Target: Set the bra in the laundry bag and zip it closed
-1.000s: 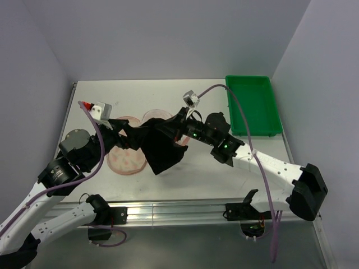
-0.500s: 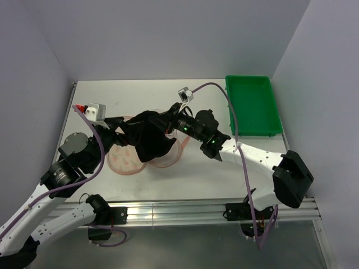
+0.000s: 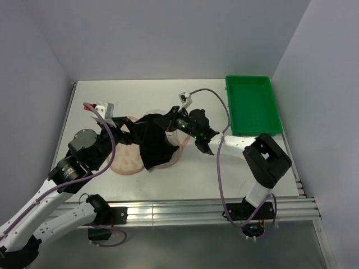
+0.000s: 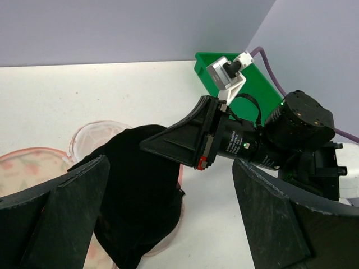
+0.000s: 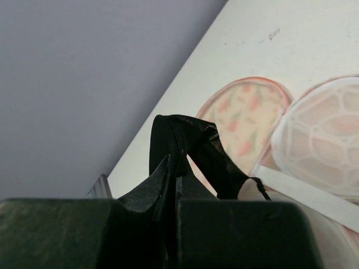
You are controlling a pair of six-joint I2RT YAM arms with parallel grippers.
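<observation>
Bra [image 3: 156, 147] hung over the laundry bag [image 3: 124, 162]

The bra droops lengthwise toward the bench's [image 3: 213, 174] near edge and covers part of the bag's right lobe. Its top is pinched in the closed right hand [image 3: 164, 121]. The left hand [image 3: 124, 129], spread wide and holding nothing, sits just left of the bra, above the bag.

Wht links [image 3: 29, 206], blk joints [image 3: 83, 143], purple cables [image 3: 220, 180]

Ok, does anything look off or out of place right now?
Nothing damaged or spilled. The bra hangs bunched from the shut right gripper, sagging across the open laundry bag, not settled inside it.
</observation>
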